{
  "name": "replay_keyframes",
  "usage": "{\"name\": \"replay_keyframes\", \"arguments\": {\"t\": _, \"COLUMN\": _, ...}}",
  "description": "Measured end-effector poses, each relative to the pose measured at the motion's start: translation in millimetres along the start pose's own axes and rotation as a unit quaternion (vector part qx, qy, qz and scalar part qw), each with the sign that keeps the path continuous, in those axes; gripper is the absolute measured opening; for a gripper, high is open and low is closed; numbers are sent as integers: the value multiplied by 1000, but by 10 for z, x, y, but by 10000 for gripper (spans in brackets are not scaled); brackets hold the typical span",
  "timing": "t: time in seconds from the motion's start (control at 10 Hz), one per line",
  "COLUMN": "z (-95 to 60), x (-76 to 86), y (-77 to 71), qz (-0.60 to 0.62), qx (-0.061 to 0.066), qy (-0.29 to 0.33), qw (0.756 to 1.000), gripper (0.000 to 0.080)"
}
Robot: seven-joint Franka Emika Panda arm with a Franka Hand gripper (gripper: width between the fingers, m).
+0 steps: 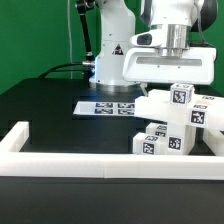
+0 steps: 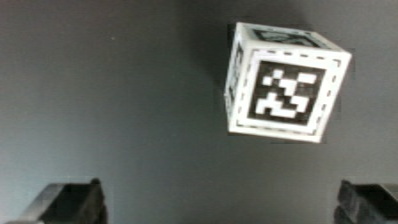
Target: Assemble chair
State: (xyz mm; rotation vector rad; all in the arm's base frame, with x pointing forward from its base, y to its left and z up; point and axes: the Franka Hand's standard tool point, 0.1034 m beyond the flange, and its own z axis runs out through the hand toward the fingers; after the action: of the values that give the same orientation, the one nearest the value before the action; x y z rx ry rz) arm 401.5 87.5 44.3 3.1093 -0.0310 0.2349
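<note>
2 dark fingertips (image 2: 71, 203) of my tool (image 2: 222, 205) stood wide apart, holding nothing, above a tagged white chair block (image 2: 283, 85) lying on the black tabletop (image 2: 107, 100); more chair parts (image 1: 170, 125) clustered nearby.

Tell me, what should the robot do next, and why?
Probably lower the tool toward the tagged white block. In the wrist view its open fingers show nothing between them, and the block lies ahead on the black table, not yet reached. The other chair parts sit clustered at the exterior view's right.
</note>
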Motion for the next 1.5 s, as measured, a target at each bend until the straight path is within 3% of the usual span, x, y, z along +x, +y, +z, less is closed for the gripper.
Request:
{"name": "replay_keyframes", "arguments": {"t": 0.2, "z": 8, "x": -9, "y": 7, "qz": 0, "qx": -1, "qy": -1, "qw": 1000, "gripper": 649}}
{"name": "replay_keyframes", "arguments": {"t": 0.3, "z": 23, "x": -33, "y": 89, "qz": 24, "qx": -2, "qy": -5, "qw": 1000, "gripper": 649}}
{"name": "replay_keyframes", "arguments": {"t": 0.6, "z": 17, "x": -74, "y": 94, "qz": 100, "qx": 22, "qy": -30, "qw": 994, "gripper": 649}}
{"name": "replay_keyframes", "arguments": {"t": 0.8, "z": 33, "x": -126, "y": -7, "qz": 122, "qx": 27, "qy": -44, "qw": 991, "gripper": 649}}
{"name": "replay_keyframes", "arguments": {"t": 1.1, "z": 41, "x": -132, "y": -7, "qz": 119, "qx": 26, "qy": -44, "qw": 992, "gripper": 649}}
{"name": "replay_keyframes", "arguments": {"t": 1.4, "z": 60, "x": -144, "y": -152, "qz": 92, "qx": 30, "qy": -29, "qw": 995, "gripper": 649}}
{"name": "replay_keyframes", "arguments": {"t": 1.5, "z": 129, "x": -175, "y": -117, "qz": 83, "qx": 25, "qy": -30, "qw": 996, "gripper": 649}}
